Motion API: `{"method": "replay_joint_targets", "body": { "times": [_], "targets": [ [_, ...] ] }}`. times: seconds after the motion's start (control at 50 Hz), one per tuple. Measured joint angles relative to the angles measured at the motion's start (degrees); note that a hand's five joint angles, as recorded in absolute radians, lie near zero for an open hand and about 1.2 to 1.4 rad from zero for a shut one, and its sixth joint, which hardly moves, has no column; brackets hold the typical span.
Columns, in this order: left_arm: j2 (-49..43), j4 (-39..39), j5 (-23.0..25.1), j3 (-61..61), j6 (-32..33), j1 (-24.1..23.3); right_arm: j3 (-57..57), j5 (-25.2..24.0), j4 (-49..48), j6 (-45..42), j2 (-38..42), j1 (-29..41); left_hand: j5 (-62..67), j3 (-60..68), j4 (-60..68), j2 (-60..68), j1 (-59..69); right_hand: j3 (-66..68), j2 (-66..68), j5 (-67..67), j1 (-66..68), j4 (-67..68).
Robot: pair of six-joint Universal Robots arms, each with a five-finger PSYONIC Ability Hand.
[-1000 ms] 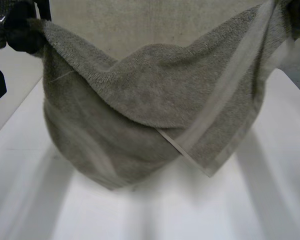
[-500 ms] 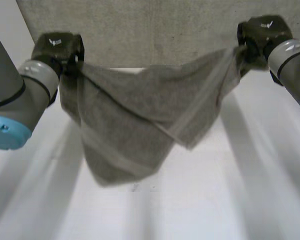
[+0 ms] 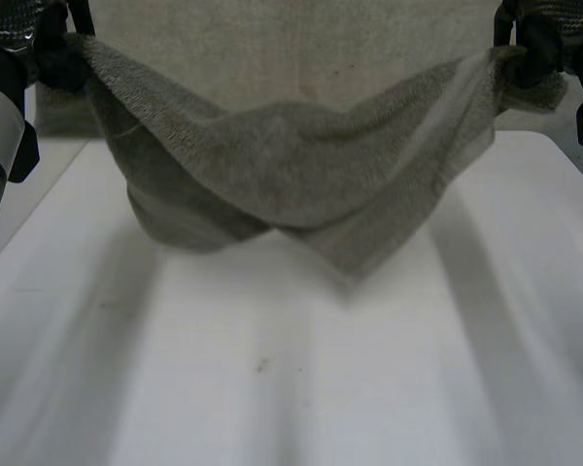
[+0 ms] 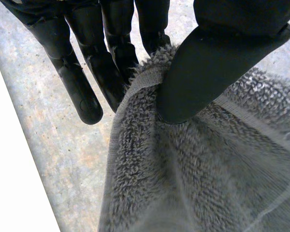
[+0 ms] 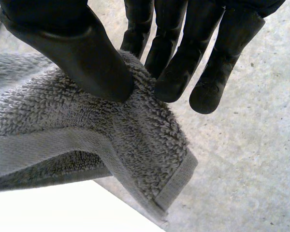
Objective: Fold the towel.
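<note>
Towel (image 3: 291, 184) hangs over the table (image 3: 369, 388), fingers (image 4: 111, 72) of left hand (image 4: 217, 63) and right hand (image 5: 72, 43) pinching its corners.

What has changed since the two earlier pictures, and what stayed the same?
Since half a second ago the right hand has moved down and a little inward, while the left hand has barely moved, and the towel still hangs over the table. Nothing was let go: each hand still pinches a towel corner between thumb and fingers.
</note>
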Motion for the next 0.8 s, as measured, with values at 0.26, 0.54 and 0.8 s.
{"method": "replay_joint_targets", "body": {
  "times": [0.26,0.54,0.8],
  "targets": [
    [-4.5,-0.1,0.0,-0.4,0.0,0.6,1.9,-0.4,0.9,-0.6,3.1,-1.2,0.0,0.0,0.0,0.0,0.0,0.0,0.0,0.0,0.0,0.0],
    [-27.5,-0.6,-0.1,-0.8,0.0,-2.1,2.9,0.6,0.2,-8.0,23.1,-1.1,0.0,0.0,0.0,0.0,0.0,-13.7,-13.7,-14.0,-15.1,-13.8],
    [-30.3,-0.3,-0.3,-1.0,-0.3,-2.2,2.6,3.6,-0.3,-8.3,25.1,-1.8,0.0,0.0,0.0,0.0,0.0,-62.6,-61.7,-63.3,-63.6,-62.1]
  ]
}}
